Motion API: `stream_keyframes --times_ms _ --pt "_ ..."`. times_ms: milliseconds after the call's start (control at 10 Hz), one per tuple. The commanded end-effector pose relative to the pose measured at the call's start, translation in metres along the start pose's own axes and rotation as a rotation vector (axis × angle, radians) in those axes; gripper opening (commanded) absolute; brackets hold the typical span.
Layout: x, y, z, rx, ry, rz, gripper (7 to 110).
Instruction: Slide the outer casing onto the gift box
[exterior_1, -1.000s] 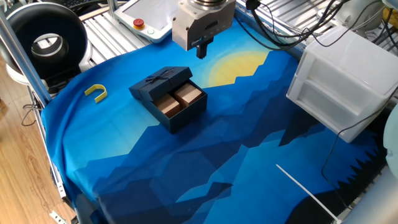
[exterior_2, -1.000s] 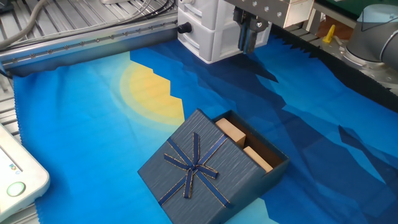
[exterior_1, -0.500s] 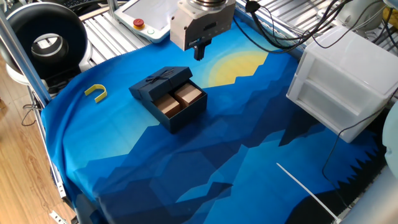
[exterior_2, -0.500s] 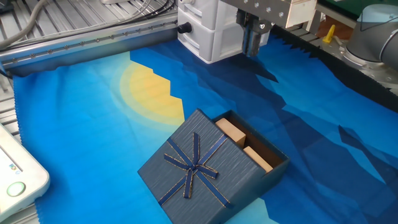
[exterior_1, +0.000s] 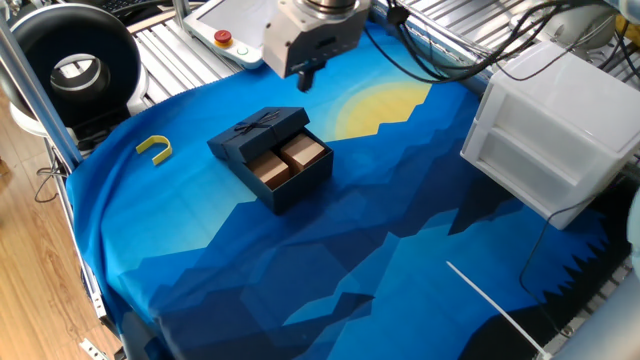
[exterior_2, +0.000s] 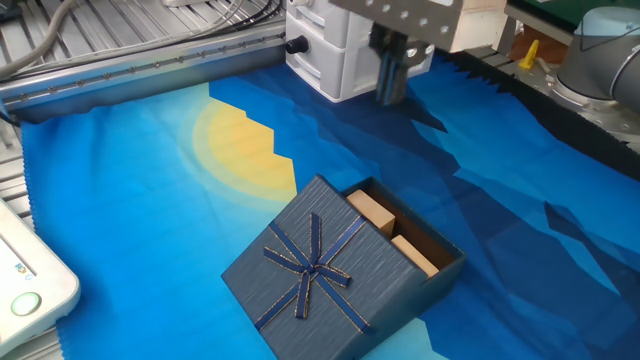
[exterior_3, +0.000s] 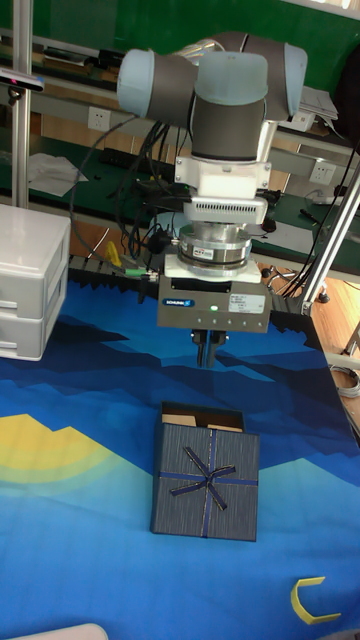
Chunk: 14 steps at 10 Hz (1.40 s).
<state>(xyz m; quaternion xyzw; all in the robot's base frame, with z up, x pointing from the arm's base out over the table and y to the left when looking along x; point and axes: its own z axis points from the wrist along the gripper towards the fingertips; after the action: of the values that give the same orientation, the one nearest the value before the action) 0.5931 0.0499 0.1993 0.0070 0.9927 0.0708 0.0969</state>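
In one fixed view, the gripper (exterior_1: 305, 78) hangs above the table's far edge with fingers pressed together, holding nothing. The outer casing (exterior_1: 260, 130) lies on the blue cloth (exterior_1: 330, 250) near the table's middle, covering part of the gift box (exterior_1: 296, 176), with 2 tan blocks (exterior_1: 287, 160) exposed. In the other fixed view, the casing sits slightly skewed; an off-centre push risks jamming it. In the tall fixed view, the bow (exterior_3: 205, 475) faces up; a low approach may snag it, or drag the box across the cloth.
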Motion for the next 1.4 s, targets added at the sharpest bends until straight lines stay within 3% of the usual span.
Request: stream_keyframes --times_ms 0,100,200,300,400,900,1100,1300 --pt "-0.039 0.014 -0.005 -0.054 -0.157 -0.011 7" --pt "-0.047 0.022 -0.007 -0.085 -0.193 -0.025 7" --pt "-0.042 0.016 -0.006 -0.061 -0.173 -0.031 7" --pt "-0.021 0.006 -0.002 -0.023 -0.084 -0.025 7" --pt "-0.012 0.003 -0.002 -0.012 -0.05 -0.005 7" --pt "-0.002 0.002 -0.001 -0.006 -0.011 0.006 7" --pt "0.02 -0.003 -0.002 0.015 0.08 0.028 7" --pt "0.047 -0.018 -0.007 0.081 0.185 0.069 7"
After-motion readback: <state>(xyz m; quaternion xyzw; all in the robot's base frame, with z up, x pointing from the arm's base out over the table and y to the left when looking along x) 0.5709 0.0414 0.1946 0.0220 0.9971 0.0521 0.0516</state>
